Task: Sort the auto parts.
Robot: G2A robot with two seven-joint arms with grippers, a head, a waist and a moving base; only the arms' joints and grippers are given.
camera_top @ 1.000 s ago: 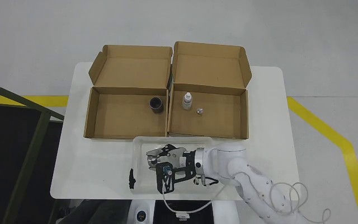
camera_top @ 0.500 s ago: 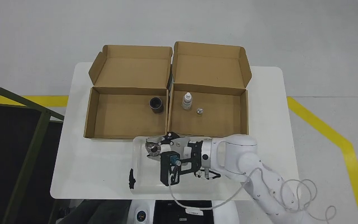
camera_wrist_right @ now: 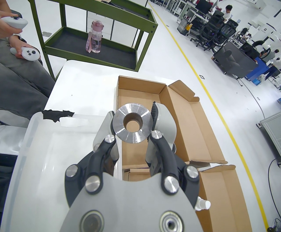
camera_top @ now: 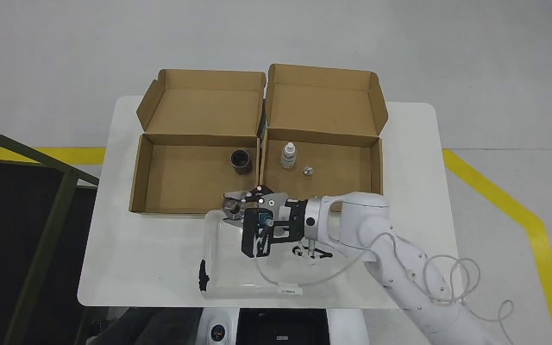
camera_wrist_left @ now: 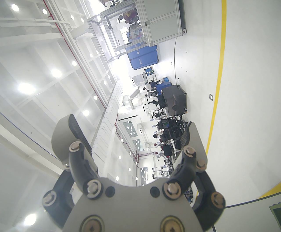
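Note:
My right gripper point(camera_top: 235, 207) is shut on a silver metal ring point(camera_wrist_right: 132, 123) with a round hole through it. It hangs above the far left corner of the clear plastic tray point(camera_top: 226, 276), at the front wall of the left cardboard box point(camera_top: 172, 181). A dark cylindrical part point(camera_top: 238, 160) stands in that box. The right cardboard box point(camera_top: 345, 177) holds a small white bottle point(camera_top: 290, 154) and a small metal part point(camera_top: 308, 170). My left gripper point(camera_wrist_left: 129, 129) is open with nothing between its fingers and points out across the room.
A black scrap point(camera_top: 203, 278) lies at the tray's near left corner. Both boxes have their lids folded back at the table's far side. A green cart point(camera_wrist_right: 140, 19) with a pink bottle point(camera_wrist_right: 94, 41) stands beyond the table's left edge.
My right gripper has carried the metal ring up out of the tray and away from the robot, toward the left box. The boxes' contents have not moved.

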